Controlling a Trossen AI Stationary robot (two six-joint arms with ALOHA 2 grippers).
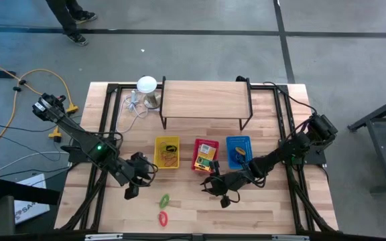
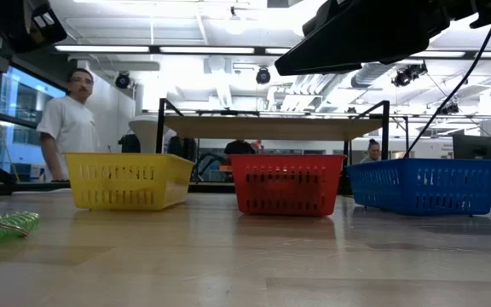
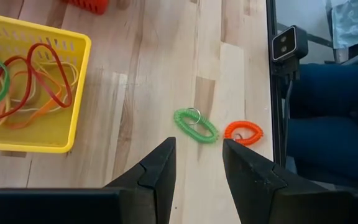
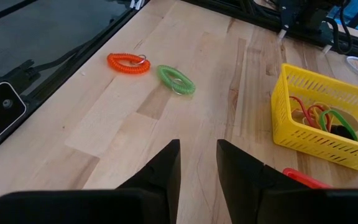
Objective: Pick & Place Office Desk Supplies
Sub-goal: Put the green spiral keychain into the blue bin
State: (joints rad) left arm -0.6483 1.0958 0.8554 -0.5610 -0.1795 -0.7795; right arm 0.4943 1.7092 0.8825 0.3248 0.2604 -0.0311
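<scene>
Low view: green coil (image 2: 2,227) (cut off).

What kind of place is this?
Probably a robotics lab or workshop: a wooden table with two arms mounted, sorting baskets, open industrial ceiling, and people in the background.

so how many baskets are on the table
3, in a row in front of the wooden shelf: the yellow basket on the left, the red basket in the middle, the blue basket on the right.
</scene>
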